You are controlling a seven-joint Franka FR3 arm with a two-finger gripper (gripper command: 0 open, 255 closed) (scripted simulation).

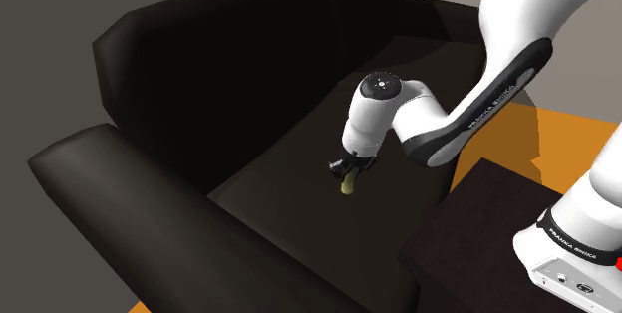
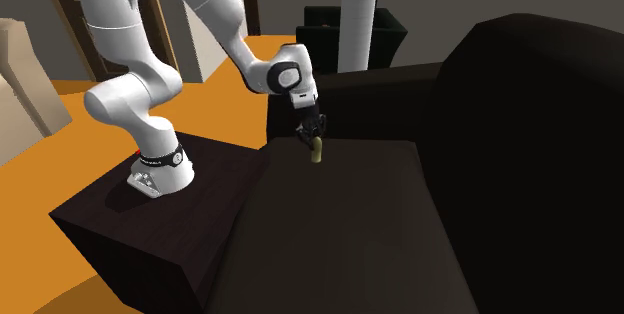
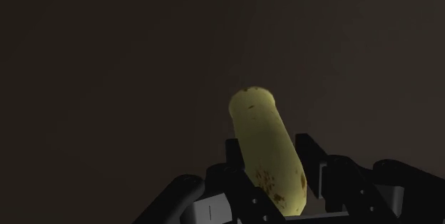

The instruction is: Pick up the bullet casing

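Bullet casing (image 1: 348, 183) (image 2: 317, 151) (image 3: 267, 144), pale yellow with brown specks, was clasped between the black jaws, which were closed narrowly on its sides. Most of its length stuck out past the fingertips, toward the dark seat cushion (image 1: 299, 176) of the black sofa (image 1: 199, 72). In the shoulder view it hung just below the wrist, over the middle of the seat, left of the dark stand (image 1: 478, 231). In the second exterior view it sat over the far edge of the seat, near the stand's (image 2: 150, 222) corner. Whether its lower end touched the cushion could not be told. The white arm (image 1: 468, 112) bent down from the right, with orange floor (image 2: 60, 152) beyond.
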